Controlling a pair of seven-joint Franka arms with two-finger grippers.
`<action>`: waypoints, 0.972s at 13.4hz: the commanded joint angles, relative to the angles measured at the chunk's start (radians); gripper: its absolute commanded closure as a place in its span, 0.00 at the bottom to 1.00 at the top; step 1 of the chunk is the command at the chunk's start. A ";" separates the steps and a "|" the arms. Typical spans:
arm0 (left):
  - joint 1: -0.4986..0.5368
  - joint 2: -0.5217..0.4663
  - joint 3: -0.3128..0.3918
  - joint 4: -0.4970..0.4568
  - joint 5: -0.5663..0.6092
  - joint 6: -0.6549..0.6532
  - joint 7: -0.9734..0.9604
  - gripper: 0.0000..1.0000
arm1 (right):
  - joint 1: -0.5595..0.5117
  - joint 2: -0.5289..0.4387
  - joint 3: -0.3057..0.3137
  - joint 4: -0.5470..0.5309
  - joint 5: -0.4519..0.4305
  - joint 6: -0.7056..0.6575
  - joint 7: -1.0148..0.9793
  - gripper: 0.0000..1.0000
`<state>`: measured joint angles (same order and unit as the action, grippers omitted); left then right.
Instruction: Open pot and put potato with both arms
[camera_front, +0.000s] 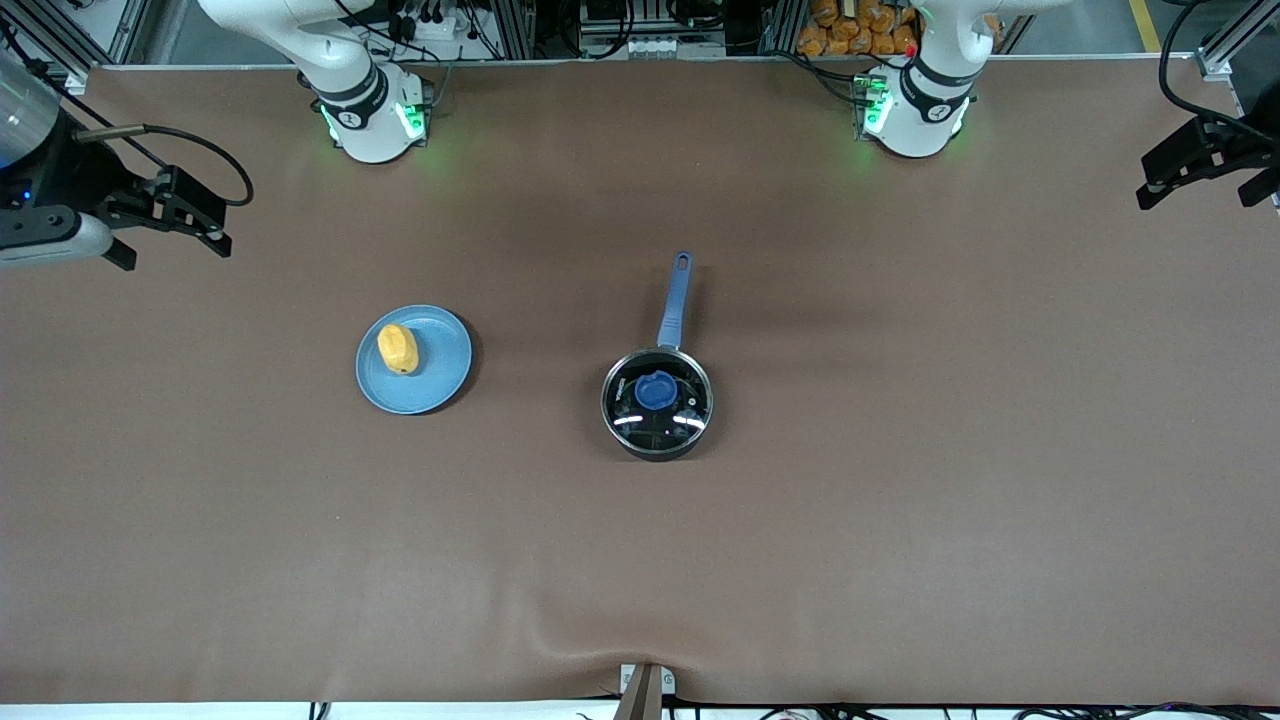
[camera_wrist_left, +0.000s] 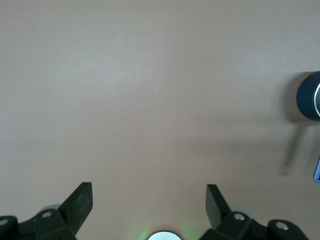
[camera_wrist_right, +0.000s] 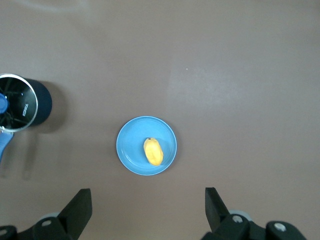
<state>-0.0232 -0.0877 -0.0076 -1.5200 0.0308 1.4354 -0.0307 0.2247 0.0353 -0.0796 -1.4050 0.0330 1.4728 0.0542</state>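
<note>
Front view shows you the pot (camera_front: 657, 402) standing near the middle of the brown tabletop (camera_front: 900, 500), its glass lid (camera_front: 657, 398) with a blue knob (camera_front: 656, 389) on top and its blue handle (camera_front: 675, 300) pointing toward the robots' bases. The potato (camera_front: 398, 349) lies on a light-blue plate (camera_front: 440, 375), beside the pot toward the right arm's end of the tabletop. Your right pincer (camera_front: 190, 215) hangs over that end's edge, fingers spread wide and holding nothing; its wrist view looks down on plate and potato. Your left pincer (camera_front: 1215, 165) hangs over the other end, also spread and empty, the pot just showing at the edge of its wrist view.
</note>
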 joint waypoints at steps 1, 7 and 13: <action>0.002 0.012 -0.002 0.023 0.009 -0.015 0.002 0.00 | 0.004 0.002 0.044 0.023 -0.002 -0.048 0.081 0.00; -0.011 0.045 -0.008 0.020 0.006 -0.015 -0.003 0.00 | 0.042 0.012 0.078 0.024 0.001 -0.089 0.305 0.00; -0.118 0.187 -0.109 0.107 -0.040 -0.003 -0.176 0.00 | -0.001 -0.008 0.070 0.000 0.002 -0.089 0.266 0.00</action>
<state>-0.1039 0.0134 -0.0937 -1.5028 0.0057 1.4435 -0.1459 0.2520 0.0427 -0.0105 -1.3934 0.0325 1.3949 0.3363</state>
